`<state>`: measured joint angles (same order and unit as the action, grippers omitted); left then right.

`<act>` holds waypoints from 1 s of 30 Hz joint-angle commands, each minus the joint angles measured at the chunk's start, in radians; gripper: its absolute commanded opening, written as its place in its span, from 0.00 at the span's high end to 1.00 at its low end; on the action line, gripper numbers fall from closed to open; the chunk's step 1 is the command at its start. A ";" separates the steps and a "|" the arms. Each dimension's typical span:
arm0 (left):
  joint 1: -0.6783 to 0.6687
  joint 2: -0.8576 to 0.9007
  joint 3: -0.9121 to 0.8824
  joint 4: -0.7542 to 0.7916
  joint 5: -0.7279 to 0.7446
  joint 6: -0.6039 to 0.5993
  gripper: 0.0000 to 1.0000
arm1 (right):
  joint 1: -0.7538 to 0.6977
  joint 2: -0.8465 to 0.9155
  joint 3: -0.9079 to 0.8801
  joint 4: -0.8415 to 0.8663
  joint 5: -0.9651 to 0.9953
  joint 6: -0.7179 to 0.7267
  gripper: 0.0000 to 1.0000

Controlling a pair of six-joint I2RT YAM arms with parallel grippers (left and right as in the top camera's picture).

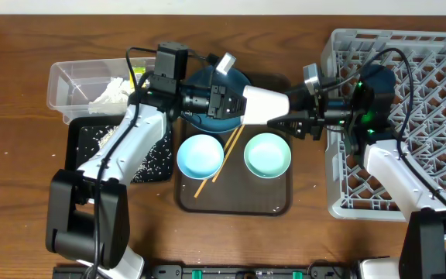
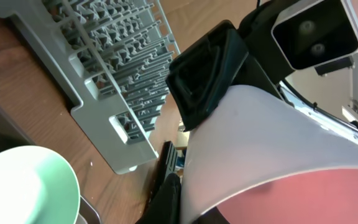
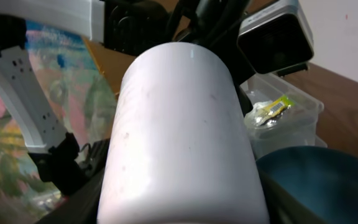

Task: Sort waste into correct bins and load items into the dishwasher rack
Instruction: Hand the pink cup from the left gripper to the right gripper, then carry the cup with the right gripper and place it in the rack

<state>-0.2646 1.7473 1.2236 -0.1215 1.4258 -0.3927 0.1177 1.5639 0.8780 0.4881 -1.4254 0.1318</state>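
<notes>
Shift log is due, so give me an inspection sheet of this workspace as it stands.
Surface: wooden table, brown tray at centre.
Job's things: white cup held above the tray; dark blue dish, pale bowl, mint-green bowl and chopsticks on the tray; tissue and wrapper in clear tub; rice in black tray; rack holds no dishes that show.
Clutter: few white specks on the table, left.
Grippers: left gripper shut on the white cup's rim; right gripper at its other end, grip unclear.
Cables: black cables loop above the rack.
Surroundings: colourful patterned cloth and pale wall.
</notes>
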 commanded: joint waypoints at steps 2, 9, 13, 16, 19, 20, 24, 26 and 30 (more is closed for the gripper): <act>-0.002 -0.002 0.010 0.004 0.022 -0.006 0.86 | 0.020 0.003 0.011 0.002 0.015 -0.012 0.59; 0.011 -0.003 0.010 -0.103 -0.294 -0.026 0.55 | -0.004 0.003 0.011 -0.002 0.081 0.080 0.87; 0.046 -0.029 0.010 -0.203 -0.475 0.019 0.53 | -0.051 0.001 0.011 -0.001 0.159 0.147 0.95; 0.079 -0.083 0.010 -0.292 -0.586 0.070 0.53 | -0.099 -0.002 0.012 0.000 0.214 0.195 0.99; 0.103 -0.163 0.010 -0.382 -0.721 0.129 0.52 | -0.155 -0.020 0.013 -0.002 0.262 0.212 0.99; 0.107 -0.195 0.010 -0.410 -0.774 0.146 0.52 | -0.172 -0.030 0.013 -0.002 0.282 0.212 0.99; 0.111 -0.294 0.010 -0.488 -0.966 0.180 0.52 | -0.227 -0.090 0.013 -0.057 0.409 0.212 0.99; 0.111 -0.335 0.010 -0.522 -1.042 0.183 0.52 | -0.251 -0.134 0.013 -0.121 0.505 0.204 0.99; 0.111 -0.373 0.010 -0.555 -1.083 0.183 0.52 | -0.282 -0.239 0.019 -0.323 0.736 0.145 0.99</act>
<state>-0.1543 1.3819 1.2251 -0.6643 0.4549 -0.2382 -0.1413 1.4002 0.8795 0.2333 -0.9142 0.3164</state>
